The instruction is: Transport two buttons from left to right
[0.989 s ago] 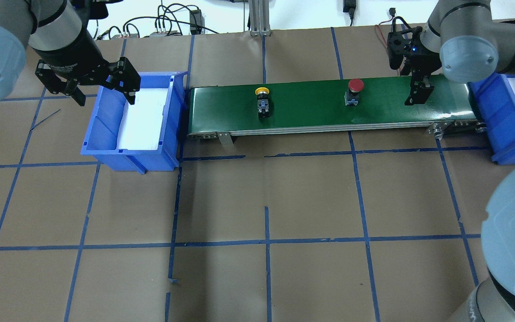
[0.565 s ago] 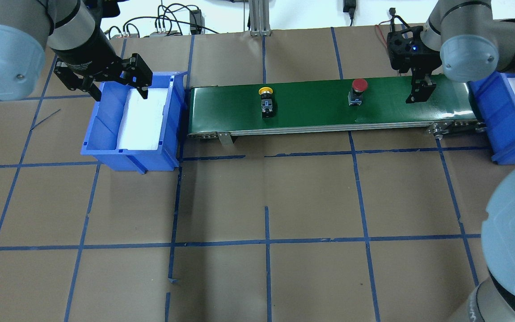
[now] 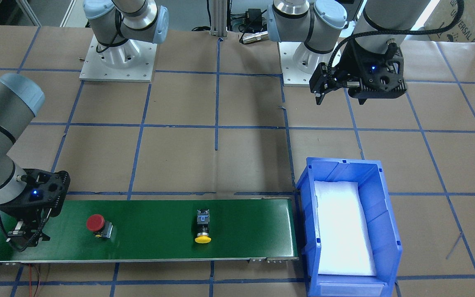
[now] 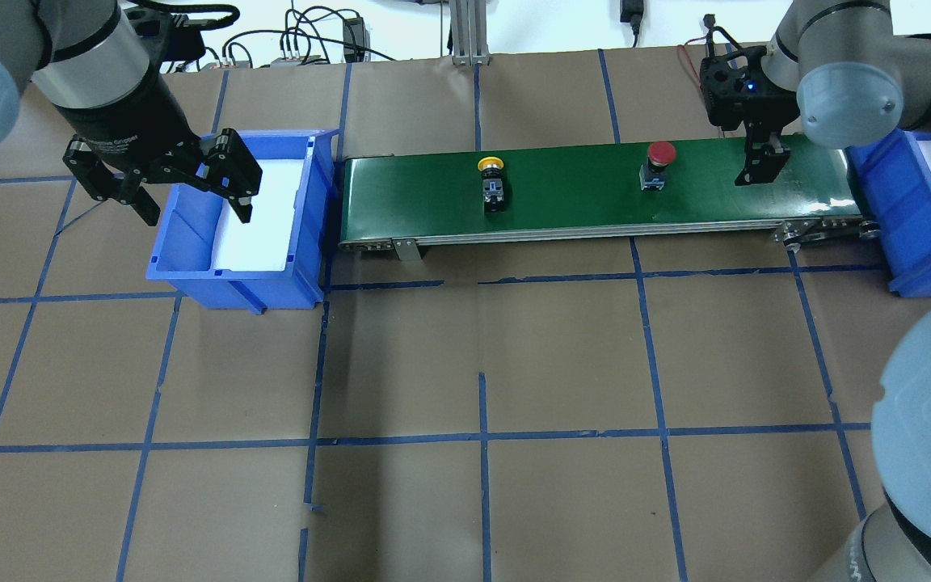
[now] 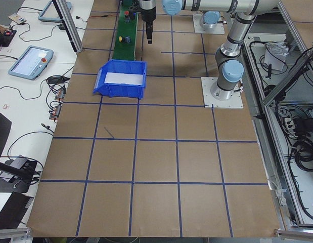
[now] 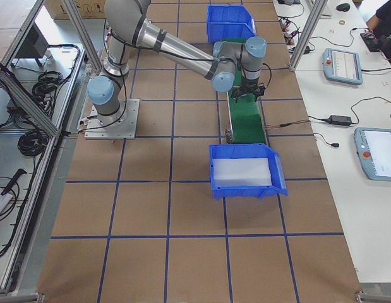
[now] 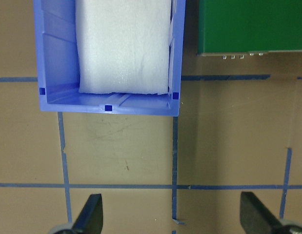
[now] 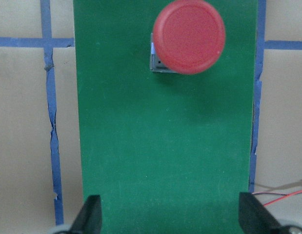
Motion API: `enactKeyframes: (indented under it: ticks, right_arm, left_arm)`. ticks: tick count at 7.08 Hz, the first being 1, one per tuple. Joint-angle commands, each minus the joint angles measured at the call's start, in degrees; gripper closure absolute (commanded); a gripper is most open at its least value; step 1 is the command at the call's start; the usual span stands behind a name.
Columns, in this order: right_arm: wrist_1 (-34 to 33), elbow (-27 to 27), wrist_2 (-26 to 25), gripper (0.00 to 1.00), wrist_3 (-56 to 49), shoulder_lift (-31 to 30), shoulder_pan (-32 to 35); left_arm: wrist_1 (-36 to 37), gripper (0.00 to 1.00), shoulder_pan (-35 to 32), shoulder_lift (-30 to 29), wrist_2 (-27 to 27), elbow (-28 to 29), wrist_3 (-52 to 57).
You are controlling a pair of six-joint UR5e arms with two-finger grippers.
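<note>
The red-capped button (image 4: 659,162) and the yellow-capped button (image 4: 491,182) both lie on the green conveyor belt (image 4: 579,202), the red one farther right. They also show in the front view as the red button (image 3: 97,225) and the yellow button (image 3: 202,227). My right gripper (image 4: 760,166) hangs open and empty over the belt's right end. In its wrist view the red button (image 8: 189,36) lies ahead of the open fingertips (image 8: 90,217). My left gripper (image 4: 195,206) is open and empty, held high over the table just in front of the left blue bin (image 4: 191,283).
The left bin (image 3: 379,214) holds only a white foam liner, and its near rim (image 7: 109,105) shows in the left wrist view. A second blue bin (image 4: 910,226) with white foam stands at the belt's right end. Brown table paper with blue tape lines surrounds them.
Both buttons have travelled a little to the right on the belt. My left gripper moved a little toward the near side. My right gripper stayed still.
</note>
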Motion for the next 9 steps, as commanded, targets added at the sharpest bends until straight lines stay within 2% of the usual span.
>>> enactKeyframes:
  ticks: [1,6,8,9]
  right_arm:
    - [-0.08,0.15,-0.05,0.00,-0.09,-0.15,0.00]
    - [-0.08,-0.12,-0.05,0.00,-0.18,0.37,0.00]
    - [-0.08,-0.46,-0.14,0.00,-2.10,0.55,0.09]
    - [0.01,-0.99,0.03,0.00,-3.33,0.47,0.00]
  left_arm:
    - [0.27,0.00,0.76,0.12,-0.37,0.28,0.50]
    - [3.44,0.02,0.41,-1.54,-0.81,-0.51,-1.08]
    - [-0.75,0.04,-3.88,-0.16,-0.82,1.24,-1.25]
    - [-0.78,0.06,-3.29,-0.32,-0.99,1.16,-0.38]
